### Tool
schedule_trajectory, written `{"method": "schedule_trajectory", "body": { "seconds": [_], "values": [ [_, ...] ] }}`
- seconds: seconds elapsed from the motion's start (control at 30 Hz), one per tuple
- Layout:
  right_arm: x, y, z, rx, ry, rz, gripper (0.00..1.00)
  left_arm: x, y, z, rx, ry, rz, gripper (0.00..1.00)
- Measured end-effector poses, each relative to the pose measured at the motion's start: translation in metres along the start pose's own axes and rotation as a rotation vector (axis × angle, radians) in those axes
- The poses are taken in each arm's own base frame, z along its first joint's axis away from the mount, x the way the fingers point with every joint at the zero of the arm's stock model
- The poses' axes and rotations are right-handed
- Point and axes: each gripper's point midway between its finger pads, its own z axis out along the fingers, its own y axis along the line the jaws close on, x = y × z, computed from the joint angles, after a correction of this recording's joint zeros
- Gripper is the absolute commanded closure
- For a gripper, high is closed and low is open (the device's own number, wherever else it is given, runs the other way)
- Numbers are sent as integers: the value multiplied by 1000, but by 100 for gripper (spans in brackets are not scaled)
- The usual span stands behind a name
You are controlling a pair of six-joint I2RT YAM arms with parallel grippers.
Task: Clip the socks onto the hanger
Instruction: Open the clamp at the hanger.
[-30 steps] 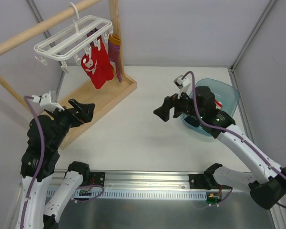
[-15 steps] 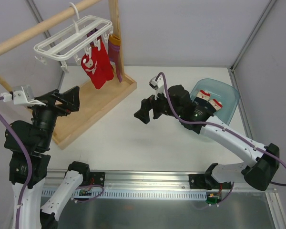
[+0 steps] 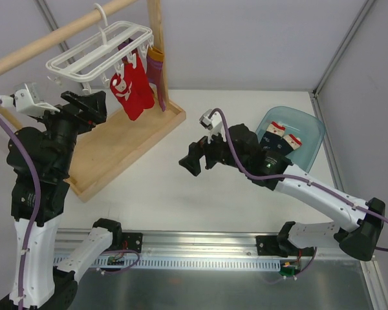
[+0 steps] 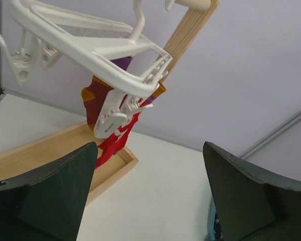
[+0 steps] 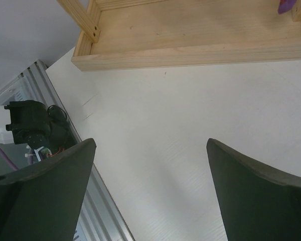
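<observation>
The dark navy socks (image 3: 282, 134) with red-and-white cuffs lie in a blue bowl (image 3: 312, 126) at the right. The white grid hanger (image 3: 98, 53) hangs by its hook from a wooden rod at the top left; it also shows in the left wrist view (image 4: 90, 47) with small clips dangling. My left gripper (image 3: 87, 106) is open and empty, raised just below and left of the hanger's clips. My right gripper (image 3: 195, 160) is open and empty above the white table, left of the bowl.
Bright red socks (image 3: 132, 90) and a purple-orange striped sock (image 3: 156, 68) hang from the hanger. The wooden rod frame's base tray (image 3: 126, 139) lies at the left. A metal rail (image 3: 194, 248) runs along the near edge.
My left arm has risen and swung up toward the hanger. My right gripper has moved left, away from the bowl, leaving the socks uncovered in it.
</observation>
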Motion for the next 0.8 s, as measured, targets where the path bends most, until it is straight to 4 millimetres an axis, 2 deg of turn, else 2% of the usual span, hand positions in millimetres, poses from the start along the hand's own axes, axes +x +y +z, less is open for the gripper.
{"method": "schedule_trajectory", "body": {
  "seconds": [0.1,0.23,0.4,0.6,0.8],
  "values": [
    [0,2,-3,13,-5,-6,3,-12,3,2,-41,-31,-42,13],
    [8,-5,-4,64,23,-6,4,-20,9,10,-90,-53,-77,13],
    [13,-12,-6,108,37,0,4,-15,18,29,-134,-24,-77,16],
    [6,-13,-14,128,10,0,5,6,14,50,-86,65,-56,22],
    [0,-12,-18,128,-10,0,6,8,-3,46,30,79,-4,24]
  ]
}}
